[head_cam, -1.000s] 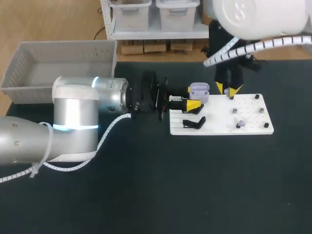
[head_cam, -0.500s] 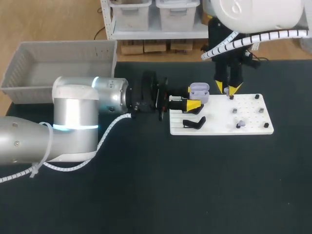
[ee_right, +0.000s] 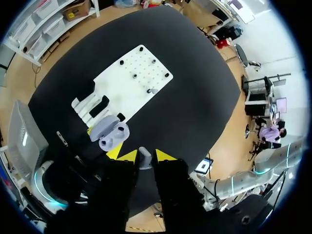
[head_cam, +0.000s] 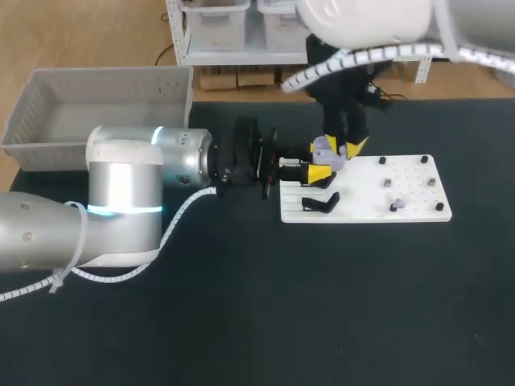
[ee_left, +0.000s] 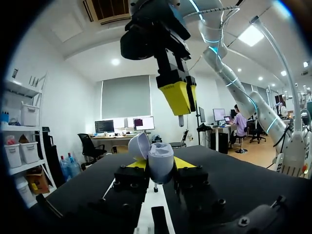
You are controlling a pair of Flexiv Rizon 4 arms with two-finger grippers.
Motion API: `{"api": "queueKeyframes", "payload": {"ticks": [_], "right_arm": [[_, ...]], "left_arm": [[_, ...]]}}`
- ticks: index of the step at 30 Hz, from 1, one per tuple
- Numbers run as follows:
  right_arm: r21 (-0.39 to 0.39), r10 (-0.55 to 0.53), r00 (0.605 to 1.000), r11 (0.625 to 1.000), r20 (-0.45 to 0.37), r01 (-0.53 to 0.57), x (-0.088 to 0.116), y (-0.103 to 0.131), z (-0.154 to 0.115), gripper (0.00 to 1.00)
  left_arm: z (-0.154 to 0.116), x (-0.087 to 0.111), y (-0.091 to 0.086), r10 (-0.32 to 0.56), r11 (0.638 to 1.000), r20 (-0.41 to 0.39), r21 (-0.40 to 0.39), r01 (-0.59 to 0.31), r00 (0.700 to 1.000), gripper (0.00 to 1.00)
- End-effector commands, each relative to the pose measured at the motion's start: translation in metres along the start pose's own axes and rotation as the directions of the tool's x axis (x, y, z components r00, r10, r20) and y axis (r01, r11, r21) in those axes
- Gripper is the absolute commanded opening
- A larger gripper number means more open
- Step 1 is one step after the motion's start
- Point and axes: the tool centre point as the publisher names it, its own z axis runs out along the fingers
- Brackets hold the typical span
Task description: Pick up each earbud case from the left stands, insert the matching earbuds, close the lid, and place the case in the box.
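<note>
Have the open lilac earbud case (head_cam: pixel 326 147) clamped in the left claw (head_cam: pixel 322 164) at the white board's (head_cam: pixel 410 201) 10 o'clock corner. Hold a pale earbud (ee_right: pixel 144 158) pinched in the right claw (head_cam: pixel 348 149), above the case, at its 3 o'clock. Find a second earbud (head_cam: pixel 394 207) at the board's 4 o'clock, the gray box (head_cam: pixel 105 76) at the counter's (head_cam: pixel 241 305) 10 o'clock.

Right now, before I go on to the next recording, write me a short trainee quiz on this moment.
1. True or false: the lid of the lilac plastic earbud case is shut.
2. What does the right gripper hold? A) a small pale earbud B) a black cable C) nothing
3. Fill in: the ____ gripper holds that case.
Key: 1 false; 2 A; 3 left gripper.
</note>
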Motion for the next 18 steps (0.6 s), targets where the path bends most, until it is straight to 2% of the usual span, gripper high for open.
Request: {"api": "queueKeyframes", "payload": {"ticks": [1, 9, 18], "right_arm": [[0.060, 0.036, 0.999, 0.998, -0.009, -0.036, -0.0034, 0.0056, -0.0056, 0.00], [0.069, 0.044, 0.999, 0.997, -0.011, -0.043, -0.0046, 0.0101, -0.0034, 0.00], [0.014, 0.011, 1.000, 1.000, 0.016, -0.011, -0.0048, 0.0153, -0.0001, 0.00]], "left_arm": [[-0.0001, 0.0003, -0.0018, 0.003, 1.000, 0.001, -0.006, -0.003, 1.000, 0.00], [-0.0001, 0.0003, -0.0018, 0.003, 1.000, 0.001, -0.006, -0.003, 1.000, 0.00], [-0.0001, 0.0003, -0.0018, 0.003, 1.000, 0.001, -0.006, -0.003, 1.000, 0.00]]}}
